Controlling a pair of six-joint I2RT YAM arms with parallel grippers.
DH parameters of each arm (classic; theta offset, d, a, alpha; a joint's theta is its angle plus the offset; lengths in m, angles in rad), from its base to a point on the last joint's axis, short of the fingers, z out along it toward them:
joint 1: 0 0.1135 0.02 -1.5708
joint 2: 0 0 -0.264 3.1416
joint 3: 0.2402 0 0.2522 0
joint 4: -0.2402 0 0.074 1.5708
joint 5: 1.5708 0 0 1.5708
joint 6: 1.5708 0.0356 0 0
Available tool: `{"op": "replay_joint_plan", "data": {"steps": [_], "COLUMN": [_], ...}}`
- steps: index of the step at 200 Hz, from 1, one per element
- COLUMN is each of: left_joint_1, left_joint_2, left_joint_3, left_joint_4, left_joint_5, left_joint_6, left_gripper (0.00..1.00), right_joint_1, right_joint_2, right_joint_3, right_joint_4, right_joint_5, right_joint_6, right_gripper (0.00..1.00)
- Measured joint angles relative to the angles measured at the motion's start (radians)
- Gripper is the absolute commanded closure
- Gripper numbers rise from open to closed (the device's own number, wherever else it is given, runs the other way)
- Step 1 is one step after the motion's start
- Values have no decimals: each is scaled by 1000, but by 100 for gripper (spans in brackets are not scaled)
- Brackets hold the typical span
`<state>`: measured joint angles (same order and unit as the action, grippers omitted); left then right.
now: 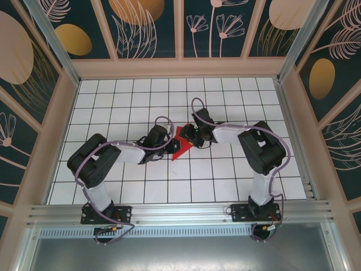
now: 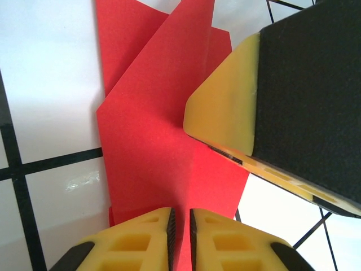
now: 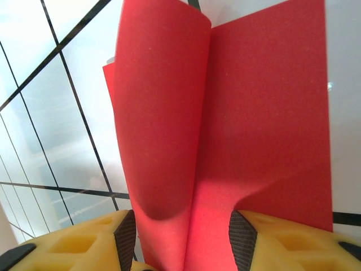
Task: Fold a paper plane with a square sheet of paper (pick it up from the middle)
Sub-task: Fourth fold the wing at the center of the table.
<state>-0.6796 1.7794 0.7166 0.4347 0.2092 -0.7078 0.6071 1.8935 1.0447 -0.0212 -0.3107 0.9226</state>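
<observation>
Left pincer (image 2: 180, 240) is slightly open around the centre ridge of the paper (image 2: 149, 147), so the crease is not yet pinned. Right pincer (image 3: 181, 240) is held open astride its curled flap, probably for flattening.

Creased red paper (image 1: 177, 149); overlapping flaps, one seemingly curled upward; mid-workspace

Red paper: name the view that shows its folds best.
Left wrist: the red paper shows overlapping creased layers plainly. Right wrist shows one flap curling up close. Top external shows it small, partly hidden.
</observation>
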Motion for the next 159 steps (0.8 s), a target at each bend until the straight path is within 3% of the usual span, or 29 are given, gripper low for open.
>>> {"op": "replay_joint_plan", "data": {"steps": [63, 108, 159], "left_joint_1": [0, 0, 1], "left_joint_2": [4, -1, -134], "left_joint_3": [8, 11, 7], "left_joint_4": [-13, -22, -42], "left_joint_5": [8, 11, -10], "left_joint_6": [0, -10, -29], "left_gripper": [85, 75, 79], "right_joint_1": [0, 1, 6], "right_joint_2": [6, 16, 30], "right_joint_3": [1, 20, 45], "right_joint_4": [-11, -36, -63], "right_joint_5": [3, 11, 30], "right_joint_6": [-27, -31, -34], "right_gripper": [55, 55, 55]}}
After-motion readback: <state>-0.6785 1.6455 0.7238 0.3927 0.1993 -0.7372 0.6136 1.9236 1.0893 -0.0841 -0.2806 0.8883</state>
